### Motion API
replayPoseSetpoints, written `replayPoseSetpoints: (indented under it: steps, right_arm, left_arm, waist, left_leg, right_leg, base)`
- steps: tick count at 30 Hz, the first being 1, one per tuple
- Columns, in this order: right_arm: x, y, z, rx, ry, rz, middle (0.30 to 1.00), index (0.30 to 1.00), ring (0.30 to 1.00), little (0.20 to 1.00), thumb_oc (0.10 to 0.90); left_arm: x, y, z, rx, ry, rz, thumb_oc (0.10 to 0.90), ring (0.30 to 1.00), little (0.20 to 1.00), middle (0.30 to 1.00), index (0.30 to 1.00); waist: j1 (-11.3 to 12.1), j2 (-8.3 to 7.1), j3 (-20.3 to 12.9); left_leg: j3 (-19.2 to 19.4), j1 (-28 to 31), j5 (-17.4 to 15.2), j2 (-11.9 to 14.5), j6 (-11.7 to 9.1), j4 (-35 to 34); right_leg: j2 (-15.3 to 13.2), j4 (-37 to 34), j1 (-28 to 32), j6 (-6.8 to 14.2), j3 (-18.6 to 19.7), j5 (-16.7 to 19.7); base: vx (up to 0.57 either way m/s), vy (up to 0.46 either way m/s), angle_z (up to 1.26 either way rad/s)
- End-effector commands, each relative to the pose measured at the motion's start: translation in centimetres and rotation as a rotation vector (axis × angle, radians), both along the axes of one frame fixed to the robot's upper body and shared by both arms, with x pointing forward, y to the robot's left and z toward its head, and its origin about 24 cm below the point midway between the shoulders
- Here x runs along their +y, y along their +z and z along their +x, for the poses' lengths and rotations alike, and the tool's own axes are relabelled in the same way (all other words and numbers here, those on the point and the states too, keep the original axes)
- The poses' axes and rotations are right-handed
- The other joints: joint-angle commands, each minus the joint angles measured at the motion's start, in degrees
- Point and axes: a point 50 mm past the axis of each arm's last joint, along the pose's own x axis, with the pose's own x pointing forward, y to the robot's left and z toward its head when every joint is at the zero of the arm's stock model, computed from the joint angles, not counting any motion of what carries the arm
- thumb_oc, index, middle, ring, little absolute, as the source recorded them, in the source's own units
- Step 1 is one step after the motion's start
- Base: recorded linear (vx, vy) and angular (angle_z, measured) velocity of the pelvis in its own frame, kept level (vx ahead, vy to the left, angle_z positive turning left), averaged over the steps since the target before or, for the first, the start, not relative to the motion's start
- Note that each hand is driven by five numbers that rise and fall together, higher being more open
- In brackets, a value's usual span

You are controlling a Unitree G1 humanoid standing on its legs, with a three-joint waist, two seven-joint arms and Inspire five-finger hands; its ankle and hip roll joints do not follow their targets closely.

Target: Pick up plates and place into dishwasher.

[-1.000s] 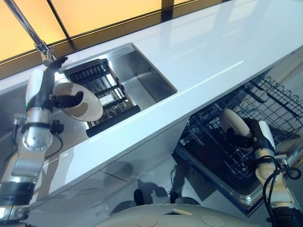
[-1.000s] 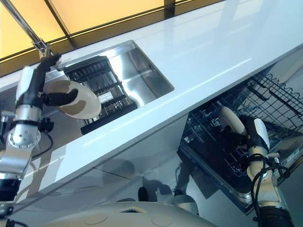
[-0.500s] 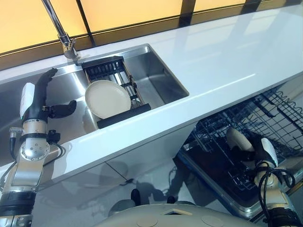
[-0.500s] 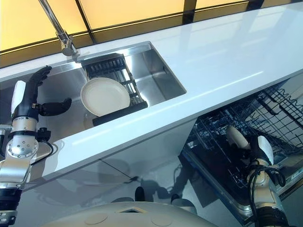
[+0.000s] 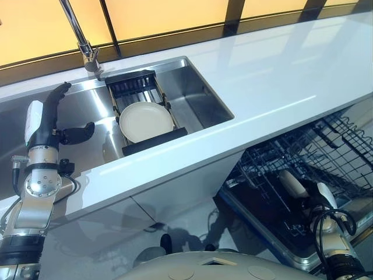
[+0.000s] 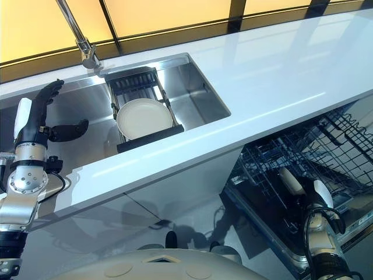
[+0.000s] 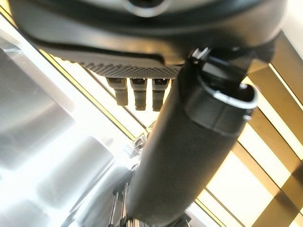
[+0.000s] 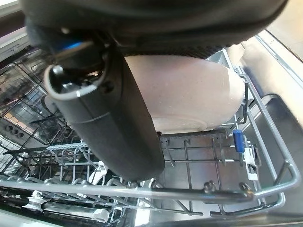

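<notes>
A cream plate point(image 5: 145, 121) leans in the black dish rack point(image 5: 155, 133) inside the steel sink point(image 5: 201, 102). My left hand point(image 5: 48, 125) is open above the sink's left part, apart from that plate, with thumb point(image 7: 189, 156) and fingers spread and nothing held. Below the counter, a second cream plate point(image 5: 291, 184) stands on edge among the tines of the pulled-out dishwasher rack point(image 5: 332, 140). My right hand point(image 5: 317, 199) is opening to let go of this plate point(image 8: 189, 94). Its thumb point(image 8: 109, 118) lies across the plate's face and its fingers are hidden behind the plate.
A white counter point(image 5: 280, 76) runs between the sink and the dishwasher below it. A tall faucet point(image 5: 81, 35) stands at the sink's back edge. The rack's wire tines and blue clip point(image 8: 239, 140) crowd around the second plate.
The left hand has let go of its plate, which now rests in the sink rack, and the hand stays open beside it. The right hand has lowered its plate deeper into the dishwasher rack. The camera shifted.
</notes>
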Motion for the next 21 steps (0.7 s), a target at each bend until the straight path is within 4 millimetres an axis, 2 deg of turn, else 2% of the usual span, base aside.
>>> replayPoseSetpoints:
  steps: [1,5,14,18,21]
  right_arm:
    - [0.5,2.9,3.0,-0.160,0.073,-0.013,0.900,0.900,0.900,0.900,0.800]
    - [0.6,5.2,3.9,-0.284,0.078,-0.001,0.900,0.900,0.900,0.900,0.800]
    - [0.7,13.1,5.2,-0.640,0.153,-0.039,0.900,0.900,0.900,0.900,0.800]
    - [1.5,16.7,5.4,-0.802,0.226,0.033,0.900,0.900,0.900,0.900,0.800]
    - [2.3,18.5,5.4,-0.897,0.274,0.073,0.900,0.900,0.900,0.900,0.800]
  left_arm:
    - [0.0,5.4,1.4,-0.243,-0.022,0.070,0.800,0.900,0.900,0.900,0.900]
    - [0.2,5.0,1.3,-0.232,-0.015,0.071,0.800,0.900,0.900,0.900,0.900]
    - [0.8,4.4,0.6,-0.229,0.014,0.073,0.800,0.900,0.900,0.900,0.900]
    - [1.1,4.6,0.4,-0.231,0.022,0.077,0.800,0.900,0.900,0.900,0.900]
    - [1.2,4.7,0.3,-0.230,0.021,0.074,0.800,0.900,0.900,0.900,0.900]
  waist:
    - [-0.16,0.38,-1.12]
    - [-0.70,0.33,-0.96]
    - [-1.99,0.53,-0.93]
    - [-2.45,0.64,-1.08]
    - [-2.58,0.73,-1.28]
  left_leg:
    - [0.95,2.34,-6.42,-3.34,0.39,0.44]
    - [1.22,2.46,-6.45,-3.28,0.39,0.50]
    - [2.11,2.67,-6.41,-3.23,0.42,0.54]
    - [2.44,2.61,-6.41,-3.21,0.37,0.57]
    - [2.69,2.59,-6.41,-3.21,0.35,0.54]
  right_leg:
    - [0.75,3.41,-5.56,3.18,-0.59,2.25]
    - [0.81,3.50,-5.58,3.20,-0.31,2.25]
    - [1.07,3.85,-5.83,3.19,0.72,2.16]
    - [1.13,4.25,-6.11,3.21,1.13,1.92]
    - [1.11,4.37,-6.24,3.25,1.23,1.84]
  base:
    - [0.00,0.000,0.00]
    - [0.00,0.002,-0.01]
    - [-0.01,0.010,-0.04]
    - [-0.02,0.012,-0.09]
    - [-0.01,0.009,-0.04]
